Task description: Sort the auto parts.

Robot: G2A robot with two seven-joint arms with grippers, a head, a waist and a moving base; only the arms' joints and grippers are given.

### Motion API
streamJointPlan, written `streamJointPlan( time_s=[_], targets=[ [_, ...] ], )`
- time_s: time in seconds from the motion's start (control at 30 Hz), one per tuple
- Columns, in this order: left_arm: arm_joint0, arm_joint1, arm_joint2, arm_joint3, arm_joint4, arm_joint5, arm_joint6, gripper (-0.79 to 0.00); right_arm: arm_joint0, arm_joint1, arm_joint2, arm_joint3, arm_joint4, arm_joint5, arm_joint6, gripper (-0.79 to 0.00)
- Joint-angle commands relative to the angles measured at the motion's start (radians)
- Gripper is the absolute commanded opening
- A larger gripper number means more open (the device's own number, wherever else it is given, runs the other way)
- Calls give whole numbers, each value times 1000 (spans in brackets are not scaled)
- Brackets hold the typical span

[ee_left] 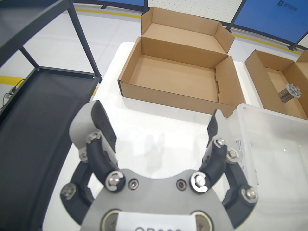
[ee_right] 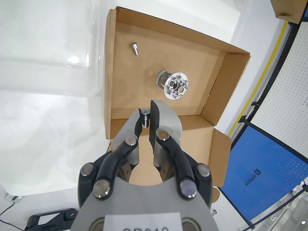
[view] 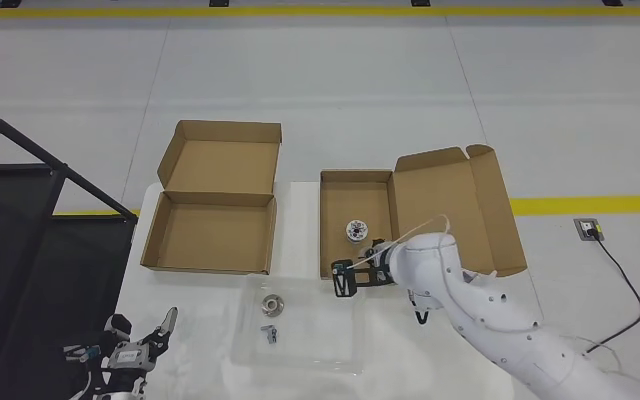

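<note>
My right gripper (view: 343, 281) hangs over the near edge of the right cardboard box (view: 330, 225), shut on a small threaded bolt (ee_right: 145, 117). In that box (ee_right: 110, 78) lie a silver flanged hub (ee_right: 172, 85) and another small bolt (ee_right: 134, 48); the top view also catches the hub (view: 355, 230). The clear plastic bin (view: 340, 352) in front holds a round metal part (view: 271, 303) and a small bolt (view: 268, 333). My left gripper (ee_left: 156, 111) stands open over the white table at the near left, with nothing between its fingers, and appears low in the top view (view: 147, 338).
An empty cardboard box (view: 210, 232) with its lid folded back stands at the left of the table, also in the left wrist view (ee_left: 178, 73). A black cart (view: 50, 260) flanks the table's left side. The clear bin's corner (ee_left: 243, 111) is close beside my left gripper.
</note>
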Motion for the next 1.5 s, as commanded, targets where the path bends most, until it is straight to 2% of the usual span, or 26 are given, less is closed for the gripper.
streamJointPlan(
  time_s=[0.0,0.3,0.4,0.57,0.7,0.97,1.47],
  targets=[
    [0,0,0,0,0,0,0,0,0,0,-1,0,0,0,0,-785],
    [0,0,0,0,0,0,0,0,0,0,-1,0,0,0,0,-785],
    [0,0,0,0,0,0,0,0,-10,-8,1,25,-25,91,-21,-785],
    [0,0,0,0,0,0,0,0,4,-24,36,169,-27,244,-187,-785],
    [0,0,0,0,0,0,0,0,18,-40,51,309,4,307,-299,-785],
    [0,0,0,0,0,0,0,0,66,-94,11,556,73,322,-433,-785],
    [0,0,0,0,0,0,0,0,142,-222,-104,851,74,358,-544,-785]
  ],
)
